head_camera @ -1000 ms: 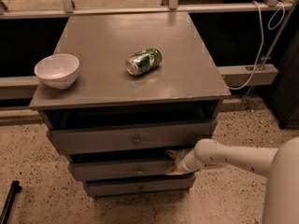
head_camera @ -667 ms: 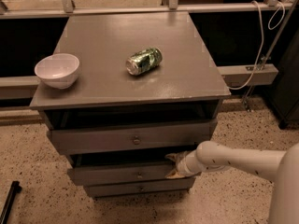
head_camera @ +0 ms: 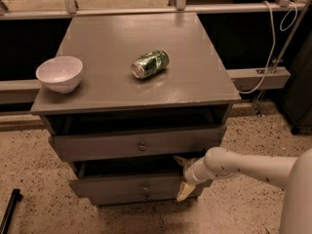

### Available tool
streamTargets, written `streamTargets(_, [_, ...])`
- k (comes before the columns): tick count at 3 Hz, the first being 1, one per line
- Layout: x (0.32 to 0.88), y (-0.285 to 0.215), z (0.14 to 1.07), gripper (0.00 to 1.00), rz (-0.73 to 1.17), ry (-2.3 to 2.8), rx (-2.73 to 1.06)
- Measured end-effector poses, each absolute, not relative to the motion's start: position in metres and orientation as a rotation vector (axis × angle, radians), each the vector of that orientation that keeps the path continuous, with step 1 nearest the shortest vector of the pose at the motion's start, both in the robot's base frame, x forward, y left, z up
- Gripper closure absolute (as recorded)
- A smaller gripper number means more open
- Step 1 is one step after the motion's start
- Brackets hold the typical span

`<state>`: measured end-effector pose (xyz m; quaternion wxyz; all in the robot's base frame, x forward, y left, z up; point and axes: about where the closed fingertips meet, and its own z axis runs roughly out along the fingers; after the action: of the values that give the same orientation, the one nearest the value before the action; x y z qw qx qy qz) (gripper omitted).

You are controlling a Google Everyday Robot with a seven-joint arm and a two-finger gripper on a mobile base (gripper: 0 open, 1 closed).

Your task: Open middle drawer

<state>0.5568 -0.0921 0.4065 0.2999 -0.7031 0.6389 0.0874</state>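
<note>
Pull the wide, shallow grey-painted wooden middle drawer (head_camera: 117, 186) straight out toward the robot's base, in line with the runners and never sideways. Looks partly done, going by the dark gap above the front. Take care over the off-centre position: reaching in from the right with the cream 2-finger gripper (head_camera: 182, 176) at the far right end of the front, well apart from the small round centre knob (head_camera: 145, 186), probably invites twisting and binding under a hard tug. So draw slowly and evenly, hold the wrist level, and ease off at any sign of skew. Spread apart top to bottom, straddling that right end, with 1 finger (head_camera: 179, 160) poking up just over the top edge and the other low by the bottom edge. Cannot tell about real pressure on the wood.

Avoid lifting or jolting, to spare the round white ceramic bowl (head_camera: 59, 72) and the crushed green metal can (head_camera: 150, 64) on the flat grey cabinet top (head_camera: 200, 84). Probably prone to rolling, that can, lying on its side.

Sits 2nd of 3 alike, directly under the broad grey top drawer (head_camera: 97, 147) and directly over the narrower-looking grey bottom drawer (head_camera: 122, 199). Shows a flat, plain, matt grey front, unmarked apart from the 1 knob. Juts out a little past the bottom drawer, with black shadow above hiding the inside.
</note>
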Motion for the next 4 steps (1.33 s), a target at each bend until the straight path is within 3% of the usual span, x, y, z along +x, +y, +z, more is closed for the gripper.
streamTargets(2, [0.553, -0.09, 0.404, 0.0, 0.231, 1.739, -1.925])
streamTargets(4, [0.493, -0.1, 0.404, 0.24, 0.304, 1.872, -1.993])
